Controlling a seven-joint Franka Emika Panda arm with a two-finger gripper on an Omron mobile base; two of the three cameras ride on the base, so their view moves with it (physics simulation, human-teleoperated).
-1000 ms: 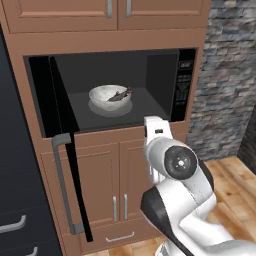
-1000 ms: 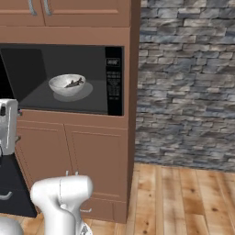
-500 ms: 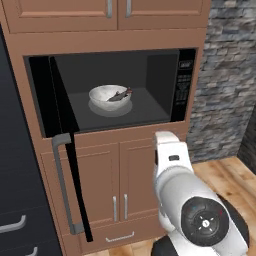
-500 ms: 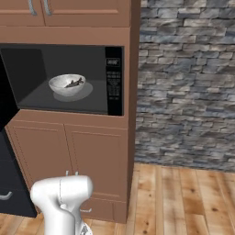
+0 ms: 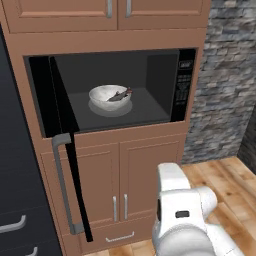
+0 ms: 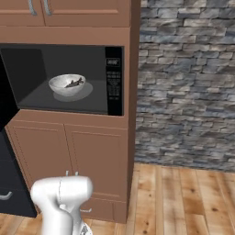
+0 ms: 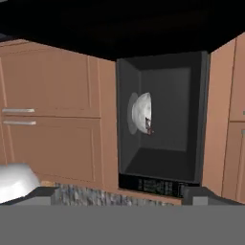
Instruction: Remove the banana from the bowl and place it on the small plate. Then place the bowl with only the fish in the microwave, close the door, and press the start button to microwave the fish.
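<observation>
While the large black glossy glass door [image 5: 62,150] with its long grey bar handle [image 5: 64,185] hangs swung wide to the left, the wide black box-shaped microwave [image 5: 115,90] shows its dark grey cavity, set into brown wooden cabinetry [image 5: 125,185]. On the cavity floor, left of centre, sits the round white shallow bowl [image 5: 109,96]. Across its right side lies the small slender dark grey fish [image 5: 120,95], one end poking over the rim. A narrow vertical button strip [image 5: 184,85] runs down the oven's right side. To the right stands a grey stone wall [image 6: 188,78] above a wooden plank floor [image 6: 183,197]. From the hand view, rolled sideways, the pincer [image 7: 119,194] is spread wide with nothing between its tips, well back from the oven.
</observation>
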